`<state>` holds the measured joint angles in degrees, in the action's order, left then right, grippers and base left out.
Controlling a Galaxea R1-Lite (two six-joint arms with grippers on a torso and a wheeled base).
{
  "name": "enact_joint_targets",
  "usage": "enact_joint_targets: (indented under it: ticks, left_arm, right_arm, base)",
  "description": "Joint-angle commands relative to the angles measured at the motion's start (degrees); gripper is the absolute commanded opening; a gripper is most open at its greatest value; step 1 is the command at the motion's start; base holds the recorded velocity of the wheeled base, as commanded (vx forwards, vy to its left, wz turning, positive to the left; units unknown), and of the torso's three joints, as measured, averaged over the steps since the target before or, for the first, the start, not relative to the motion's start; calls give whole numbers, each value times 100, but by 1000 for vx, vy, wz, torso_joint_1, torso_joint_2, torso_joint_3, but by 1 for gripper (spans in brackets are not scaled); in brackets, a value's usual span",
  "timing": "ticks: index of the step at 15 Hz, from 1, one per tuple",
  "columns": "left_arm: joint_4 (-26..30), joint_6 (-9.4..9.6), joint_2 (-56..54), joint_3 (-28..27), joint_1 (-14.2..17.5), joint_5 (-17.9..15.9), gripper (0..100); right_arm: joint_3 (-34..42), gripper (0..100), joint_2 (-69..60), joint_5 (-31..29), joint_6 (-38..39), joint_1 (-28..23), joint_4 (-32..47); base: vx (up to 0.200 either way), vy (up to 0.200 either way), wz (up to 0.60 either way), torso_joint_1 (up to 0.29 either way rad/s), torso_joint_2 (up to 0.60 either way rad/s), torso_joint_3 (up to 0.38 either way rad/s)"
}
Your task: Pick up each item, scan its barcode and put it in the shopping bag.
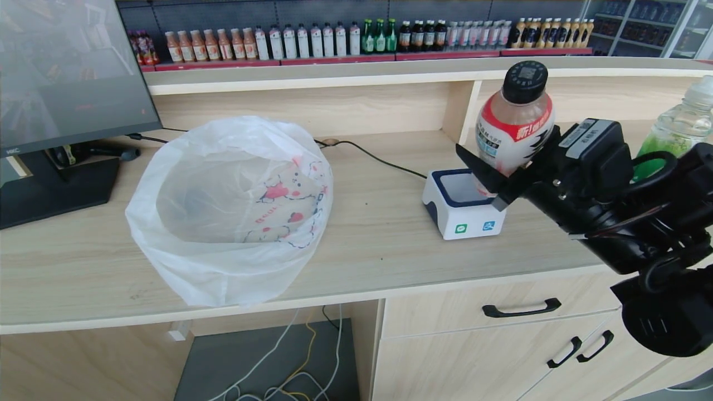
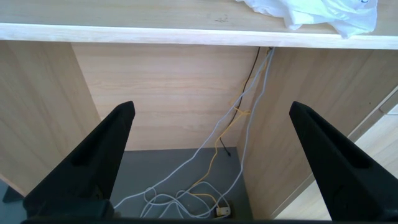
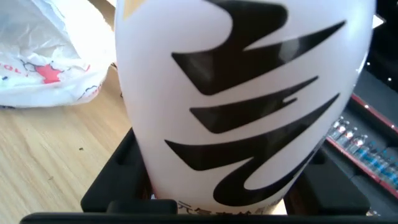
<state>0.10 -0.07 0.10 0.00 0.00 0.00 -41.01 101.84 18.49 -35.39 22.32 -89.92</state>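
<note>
My right gripper (image 1: 515, 164) is shut on a drink bottle (image 1: 515, 125) with a black cap and a red-and-white label. It holds the bottle upright, with its lower end just above the blue window of the white barcode scanner (image 1: 465, 214). In the right wrist view the bottle (image 3: 242, 93) sits between the dark fingers (image 3: 115, 177). The white plastic shopping bag (image 1: 228, 211) stands open on the counter to the left of the scanner. My left gripper (image 2: 211, 109) is open and below the counter's edge, facing the recess with cables.
A green-labelled clear bottle (image 1: 677, 128) stands at the far right of the wooden counter (image 1: 379, 250). A monitor (image 1: 67, 72) on a black stand occupies the back left. A black cable (image 1: 379, 159) runs to the scanner. Drawers with black handles (image 1: 521, 309) sit below.
</note>
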Motion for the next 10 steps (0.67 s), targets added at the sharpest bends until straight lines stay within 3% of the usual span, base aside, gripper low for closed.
enact_joint_targets:
  ticks: [1,2,4,7,10]
  left_arm:
    - [-1,-1,-1,0,0,0,100]
    - [-1,-1,-1,0,0,0,100]
    - [-1,-1,-1,0,0,0,100]
    - [-1,-1,-1,0,0,0,100]
    - [-1,-1,-1,0,0,0,100]
  right_arm:
    - [119,0,-244,-382,287,317,-8]
    - [84,0,-252,-610,445,466,-8]
    - [-12,0,-393,-1841,946,976,-8]
    - [23,0,-463,-3062,1623,1477,-8]
    - [14,0,-481,-3642,2370,1828,-8]
  base:
    - [0,0,0,0,0,0]
    - [0,0,0,0,0,0]
    - [0,0,0,0,0,0]
    - [0,0,0,0,0,0]
    - [0,0,0,0,0,0]
